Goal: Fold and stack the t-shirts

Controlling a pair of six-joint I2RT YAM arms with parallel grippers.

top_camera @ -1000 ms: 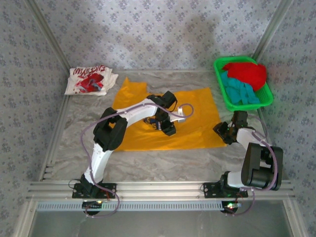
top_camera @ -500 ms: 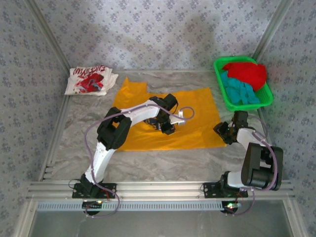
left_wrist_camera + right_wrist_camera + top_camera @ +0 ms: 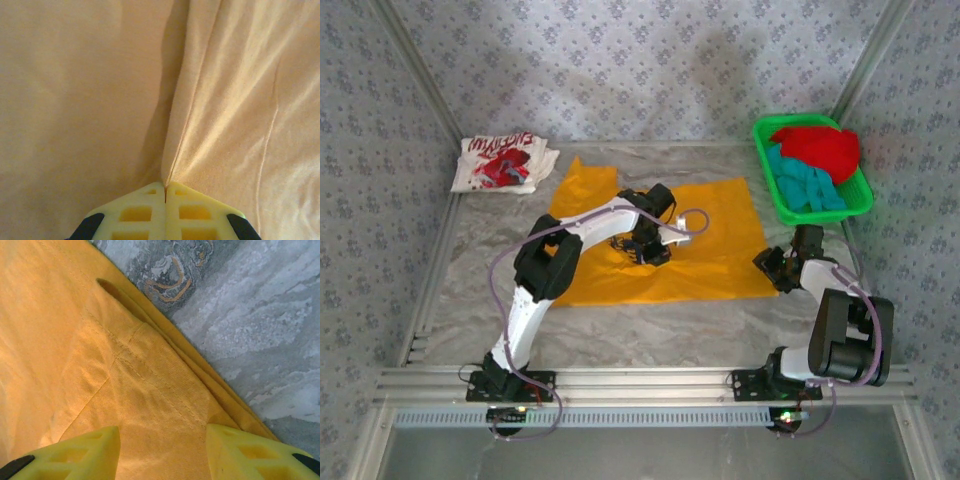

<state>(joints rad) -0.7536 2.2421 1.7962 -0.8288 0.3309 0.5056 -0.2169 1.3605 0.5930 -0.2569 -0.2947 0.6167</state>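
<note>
**Yellow tee spread flat; left pinches mid-cloth, right open at the corner**

The yellow-orange tee (image 3: 720, 250) lies spread on the table (image 3: 650, 330), just left of the green basket (image 3: 767, 190) and a bit nearer the arm bases. The red tee (image 3: 820, 148) and teal tee (image 3: 805, 185) are bunched inside the basket. The white tee (image 3: 503, 163) sits folded well left of the basket, apart from the yellow one.

Left gripper (image 3: 165, 192): fingers pressed together with a ridge of yellow cloth running out from the tips, so it looks clamped on a pinch of the tee. It is around mid-shirt, well left of the basket.

Right gripper (image 3: 162, 442): fingers apart over the tee's right edge by the corner nearer the arm bases, with the stitched seam and doubled edge between them and bare table just beyond. I can't tell whether it touches the cloth.

Handling, as a judgement: thin, light, limp knit with no stiffness. It drapes, drags and wrinkles away from any pinch. It is neither fragile nor slippery. The best hold is on hemmed edges or corners, taking both layers. A mid-panel pinch likely lifts only the top layer and bunches it.
</note>
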